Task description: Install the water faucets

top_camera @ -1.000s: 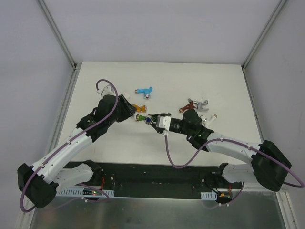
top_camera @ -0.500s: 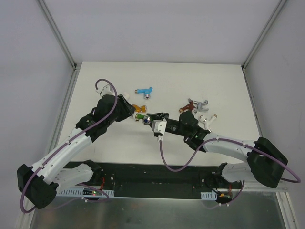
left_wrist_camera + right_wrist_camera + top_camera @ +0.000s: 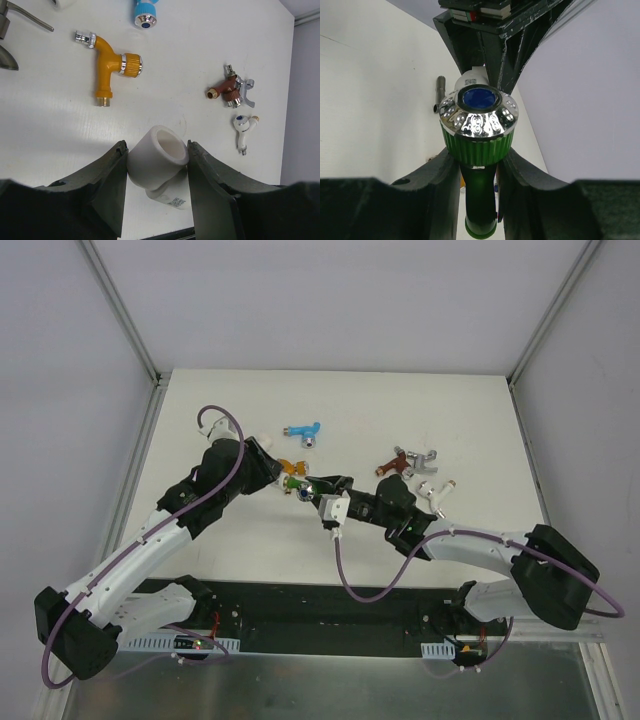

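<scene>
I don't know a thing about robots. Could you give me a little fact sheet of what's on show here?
left jaws: shut on white pipe fitting
right jaws: shut on green faucet
meeting point: fitting and green faucet held close together; contact unclear
loose on table: orange faucet, blue faucet, reddish-brown faucet, silver faucet, white faucet

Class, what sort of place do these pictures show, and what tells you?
Probably a robotics lab test cell: a white table walled by plain panels, two robot arms bolted at its near edge, and loose faucets lying on it.
</scene>
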You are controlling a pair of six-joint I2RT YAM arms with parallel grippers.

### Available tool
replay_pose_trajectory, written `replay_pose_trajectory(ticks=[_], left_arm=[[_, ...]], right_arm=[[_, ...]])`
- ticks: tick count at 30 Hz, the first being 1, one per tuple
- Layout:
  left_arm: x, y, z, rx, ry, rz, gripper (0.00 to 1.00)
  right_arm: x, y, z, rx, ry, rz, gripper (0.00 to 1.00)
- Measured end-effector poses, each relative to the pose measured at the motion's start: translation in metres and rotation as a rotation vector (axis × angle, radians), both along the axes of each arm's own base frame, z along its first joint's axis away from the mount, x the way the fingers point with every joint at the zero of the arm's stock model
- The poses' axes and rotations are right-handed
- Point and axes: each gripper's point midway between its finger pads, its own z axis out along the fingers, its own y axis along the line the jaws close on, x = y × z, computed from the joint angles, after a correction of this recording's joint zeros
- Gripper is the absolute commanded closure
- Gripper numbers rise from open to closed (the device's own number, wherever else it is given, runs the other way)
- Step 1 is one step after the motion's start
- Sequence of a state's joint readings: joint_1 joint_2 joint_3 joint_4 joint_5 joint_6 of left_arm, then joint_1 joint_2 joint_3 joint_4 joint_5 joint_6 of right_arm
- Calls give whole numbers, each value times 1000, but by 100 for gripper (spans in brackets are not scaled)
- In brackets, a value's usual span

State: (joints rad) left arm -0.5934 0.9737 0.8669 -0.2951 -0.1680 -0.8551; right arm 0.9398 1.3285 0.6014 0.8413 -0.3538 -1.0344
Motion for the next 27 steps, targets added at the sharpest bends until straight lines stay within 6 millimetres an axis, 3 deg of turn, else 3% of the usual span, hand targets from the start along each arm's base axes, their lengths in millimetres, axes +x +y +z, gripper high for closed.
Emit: replay_pose_trajectory(ticks=[11,27], left_arm=[[1,2,1,-17,6,15,100],[-2,-12,20,-143,-88,-20,100]], right_arm=[[1,3,1,21,-9,19,100],[-4,2,37,280,252,58,100]])
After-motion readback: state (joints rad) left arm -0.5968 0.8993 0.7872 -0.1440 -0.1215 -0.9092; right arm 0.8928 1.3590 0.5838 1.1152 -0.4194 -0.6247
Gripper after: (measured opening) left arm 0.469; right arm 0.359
